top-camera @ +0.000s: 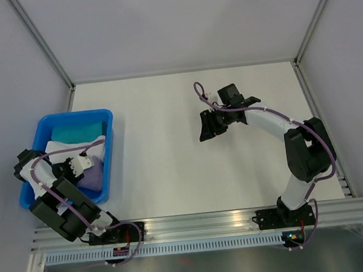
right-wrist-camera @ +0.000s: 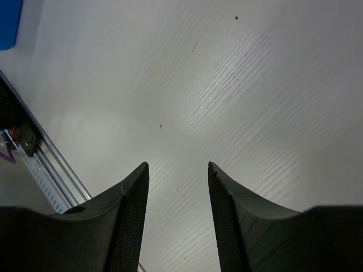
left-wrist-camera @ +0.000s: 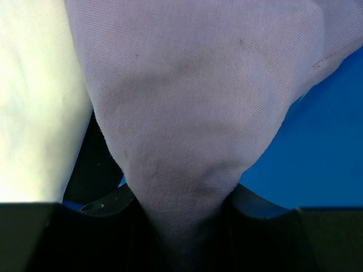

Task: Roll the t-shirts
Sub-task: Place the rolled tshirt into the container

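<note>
Lavender t-shirt (top-camera: 94, 176) is bunched inside blue bin (top-camera: 108, 157), beside white cloth (top-camera: 62, 147) and teal cloth (top-camera: 78, 130). One fold is pinched between the partly closed jaws of left gripper (left-wrist-camera: 181, 199). Right gripper (right-wrist-camera: 178, 173) is held empty, jaws parted, above table (top-camera: 166, 176)

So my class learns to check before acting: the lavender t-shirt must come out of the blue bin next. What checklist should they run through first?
1. Left fingers grip the lavender t-shirt: ok, fabric is bunched between them.
2. Only that shirt is gripped: cannot tell; the white cloth lies right beside it.
3. Shirt clear of the blue bin: not ok, it lies inside.
4. Space on the table to spread it: ok, the middle is bare.
5. Right fingers free to help: ok, open, holding nothing, above the table.
</note>
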You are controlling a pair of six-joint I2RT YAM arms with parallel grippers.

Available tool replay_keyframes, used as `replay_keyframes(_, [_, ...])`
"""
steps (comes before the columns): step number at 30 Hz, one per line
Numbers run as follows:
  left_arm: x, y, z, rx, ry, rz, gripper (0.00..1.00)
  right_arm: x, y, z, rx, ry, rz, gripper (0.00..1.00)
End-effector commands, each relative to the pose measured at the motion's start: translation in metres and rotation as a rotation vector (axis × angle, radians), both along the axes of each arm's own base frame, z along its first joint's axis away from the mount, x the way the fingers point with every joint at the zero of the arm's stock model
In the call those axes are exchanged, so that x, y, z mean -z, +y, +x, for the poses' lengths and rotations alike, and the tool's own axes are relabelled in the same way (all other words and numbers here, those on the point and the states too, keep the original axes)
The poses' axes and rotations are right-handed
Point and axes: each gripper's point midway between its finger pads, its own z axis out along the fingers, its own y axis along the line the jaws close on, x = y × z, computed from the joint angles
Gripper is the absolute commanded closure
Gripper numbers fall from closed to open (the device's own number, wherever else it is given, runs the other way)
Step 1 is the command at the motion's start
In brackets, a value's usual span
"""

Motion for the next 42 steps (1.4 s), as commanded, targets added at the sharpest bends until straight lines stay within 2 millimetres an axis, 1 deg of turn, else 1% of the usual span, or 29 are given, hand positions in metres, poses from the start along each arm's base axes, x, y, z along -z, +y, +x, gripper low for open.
replay_keyframes(1, [-0.004,0.004,0.041,0.5,-0.175,0.161,0.98,-0.009,0.005,0.005,0.008,-0.022,-0.005,0.48])
replay_keyframes(2, [-0.002,0.005,0.044,0.496,-0.175,0.159,0.98,-0.007,0.006,0.004,0.007,-0.013,-0.012,0.48])
replay_keyframes(4, [0.002,0.016,0.052,0.512,-0.172,0.189,0.98,-0.008,0.008,0.006,0.003,-0.02,-0.02,0.48])
replay_keyframes(6, [0.007,0.022,0.051,0.535,-0.147,0.216,0.98,-0.008,0.009,0.006,0.006,-0.018,-0.027,0.48])
replay_keyframes(7, [0.014,0.02,0.047,0.562,-0.131,0.213,0.98,-0.007,0.009,0.005,0.005,-0.018,-0.032,0.48])
replay_keyframes(8, [0.018,0.023,0.046,0.581,-0.117,0.231,0.98,-0.006,0.009,0.005,0.005,-0.017,-0.031,0.48])
replay_keyframes(9, [0.025,0.019,0.04,0.601,-0.098,0.219,0.98,-0.005,0.009,0.003,0.007,-0.011,-0.034,0.48])
replay_keyframes(10, [0.029,0.017,0.037,0.63,-0.086,0.223,0.98,-0.003,0.01,0.002,0.007,-0.007,-0.038,0.48])
replay_keyframes(14, [0.051,0.019,0.019,0.636,0.011,0.204,0.98,-0.002,0.009,-0.002,0.007,-0.004,-0.052,0.47])
replay_keyframes(16, [0.054,0.025,0.023,0.623,0.011,0.22,0.98,-0.001,0.008,-0.002,0.006,-0.006,-0.057,0.47])
replay_keyframes(17, [0.055,0.028,0.024,0.622,0.015,0.224,0.96,0.0,0.008,-0.002,0.007,-0.003,-0.061,0.47])
replay_keyframes(19, [0.054,0.032,0.026,0.637,0.016,0.247,0.88,0.001,0.008,-0.002,0.007,0.001,-0.063,0.47])
replay_keyframes(20, [0.053,0.031,0.03,0.645,-0.004,0.249,0.85,0.001,0.009,-0.001,0.007,-0.002,-0.062,0.47])
replay_keyframes(22, [0.049,0.031,0.04,0.654,-0.056,0.275,0.86,0.002,0.01,-0.001,0.006,0.003,-0.062,0.47])
replay_keyframes(23, [0.047,0.031,0.044,0.654,-0.079,0.284,0.9,0.002,0.01,0.0,0.005,0.001,-0.059,0.47])
replay_keyframes(24, [0.047,0.029,0.046,0.662,-0.101,0.291,0.91,0.003,0.011,0.0,0.005,0.002,-0.058,0.47])
replay_keyframes(25, [0.047,0.031,0.05,0.668,-0.112,0.313,0.92,0.003,0.012,0.0,0.003,0.003,-0.057,0.47])
replay_keyframes(30, [0.052,0.036,0.051,0.689,-0.091,0.345,0.94,0.007,0.011,-0.001,-0.002,0.011,-0.064,0.47])
replay_keyframes(34, [0.06,0.031,0.05,0.714,-0.061,0.333,0.91,0.007,0.011,0.0,-0.004,0.009,-0.065,0.47])
replay_keyframes(35, [0.062,0.028,0.049,0.715,-0.061,0.324,0.81,0.006,0.012,0.0,-0.004,0.01,-0.064,0.47])
replay_keyframes(37, [0.062,0.024,0.048,0.699,-0.071,0.304,0.56,0.005,0.012,0.0,-0.005,0.005,-0.062,0.46])
replay_keyframes(38, [0.059,0.023,0.047,0.694,-0.076,0.31,0.4,0.005,0.011,-0.001,-0.004,0.007,-0.063,0.46])
replay_keyframes(39, [0.058,0.023,0.044,0.674,-0.076,0.305,0.34,0.004,0.011,-0.001,-0.005,0.003,-0.063,0.46])
replay_keyframes(40, [0.057,0.022,0.044,0.661,-0.082,0.302,0.31,0.005,0.011,-0.002,-0.007,0.002,-0.064,0.46])
replay_keyframes(42, [0.047,0.024,0.046,0.643,-0.102,0.309,0.29,0.007,0.01,-0.002,-0.009,0.004,-0.068,0.46])
